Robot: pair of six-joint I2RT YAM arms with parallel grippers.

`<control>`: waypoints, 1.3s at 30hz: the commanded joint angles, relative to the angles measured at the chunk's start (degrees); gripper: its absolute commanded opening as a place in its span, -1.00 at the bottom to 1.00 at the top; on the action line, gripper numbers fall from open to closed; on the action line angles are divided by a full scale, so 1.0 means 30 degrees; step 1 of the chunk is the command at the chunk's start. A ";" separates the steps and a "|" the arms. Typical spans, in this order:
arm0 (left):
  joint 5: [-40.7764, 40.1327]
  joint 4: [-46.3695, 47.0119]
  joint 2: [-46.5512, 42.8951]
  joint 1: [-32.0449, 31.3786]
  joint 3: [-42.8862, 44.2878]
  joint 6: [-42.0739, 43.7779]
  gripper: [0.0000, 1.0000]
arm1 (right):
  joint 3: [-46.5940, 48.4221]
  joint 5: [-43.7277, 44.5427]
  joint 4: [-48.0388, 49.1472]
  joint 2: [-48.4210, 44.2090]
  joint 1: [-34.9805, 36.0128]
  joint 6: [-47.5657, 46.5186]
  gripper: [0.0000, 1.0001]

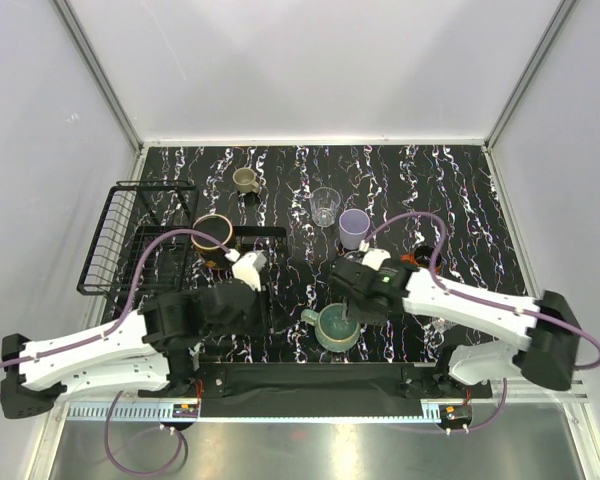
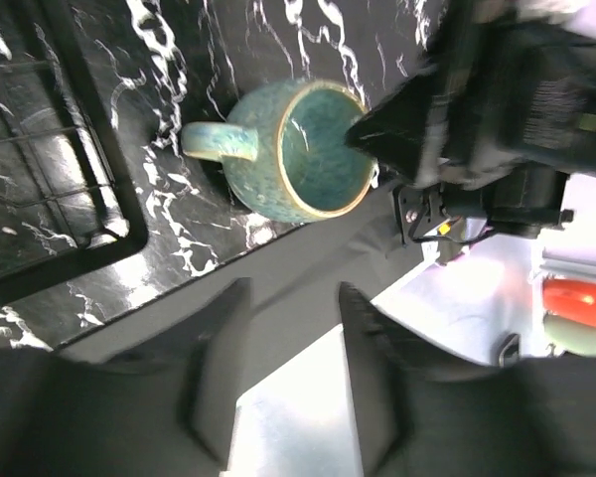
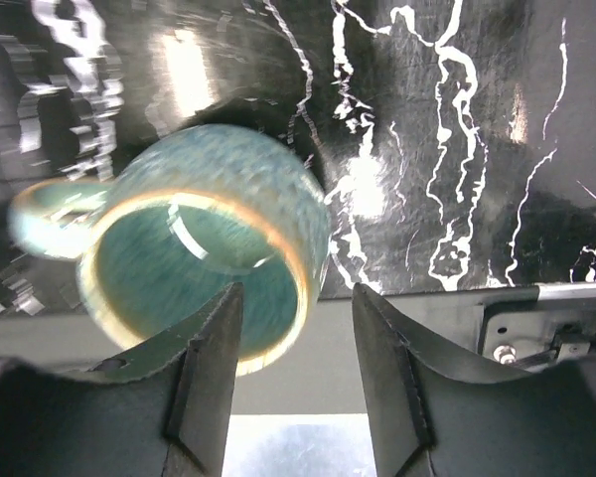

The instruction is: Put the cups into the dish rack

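R end effector (image 3: 296, 293) was seen spread at the rim of the teal mug (image 3: 228, 169). L end effector (image 2: 293, 290) was spread too, w/ nothing gripped.

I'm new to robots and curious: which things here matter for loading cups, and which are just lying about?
For the job: teal glazed mug; olive-beige mug; clear glass; lavender plastic cup; dark copper-rimmed mug; black wire dish rack.
Just there: purple cables; black marbled tabletop.

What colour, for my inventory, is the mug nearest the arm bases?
Speckled teal mug, tan rim; clearest in left wrist view.
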 commanded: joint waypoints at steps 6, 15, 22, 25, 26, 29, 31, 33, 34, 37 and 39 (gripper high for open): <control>0.2084 0.3927 0.2822 -0.0712 -0.1830 -0.1334 -0.35 | 0.1349 0.2576 -0.1476 -0.4342 -0.0114 -0.0300 0.15; 0.0917 0.2846 0.8972 -0.0889 0.0332 -0.2039 -0.67 | 0.0443 0.2406 -0.0512 -0.3201 -0.2748 -0.2290 -0.12; 0.0239 0.2433 1.1116 -0.0684 0.1567 -0.1543 -0.67 | -0.1373 0.1294 0.1800 -0.2469 -0.3396 -0.2908 -0.22; -0.0112 0.2259 1.1527 -0.0159 0.2065 -0.1161 -0.67 | -0.2249 0.0035 0.2679 -0.2758 -0.3396 -0.2676 -0.21; -0.0112 0.2345 1.1616 -0.0011 0.2124 -0.0956 -0.66 | -0.2544 -0.0142 0.2857 -0.2934 -0.3396 -0.2500 -0.20; 0.0267 0.2434 1.2083 0.0835 0.2417 -0.0223 -0.66 | -0.3570 -0.0904 0.3736 -0.3840 -0.3396 -0.2030 -0.18; 0.0472 0.2551 1.2203 0.1248 0.2447 0.0186 -0.66 | -0.4155 -0.1344 0.4088 -0.4310 -0.3396 -0.1854 -0.16; 0.0765 0.3048 1.2378 0.1776 0.2447 0.0538 -0.66 | -0.4624 -0.1694 0.4439 -0.4372 -0.3367 -0.1796 -0.16; 0.0825 0.3223 1.2524 0.1922 0.2505 0.0685 -0.67 | -0.4743 -0.1842 0.4557 -0.4314 -0.3367 -0.1824 -0.15; 0.1321 0.3460 1.3635 0.2537 0.3089 0.1328 -0.67 | -0.5153 -0.2516 0.5258 -0.3875 -0.3279 -0.1854 -0.14; 0.1557 0.3576 1.4511 0.2831 0.3790 0.1681 -0.69 | -0.5271 -0.2605 0.5523 -0.3786 -0.2901 -0.1620 -0.13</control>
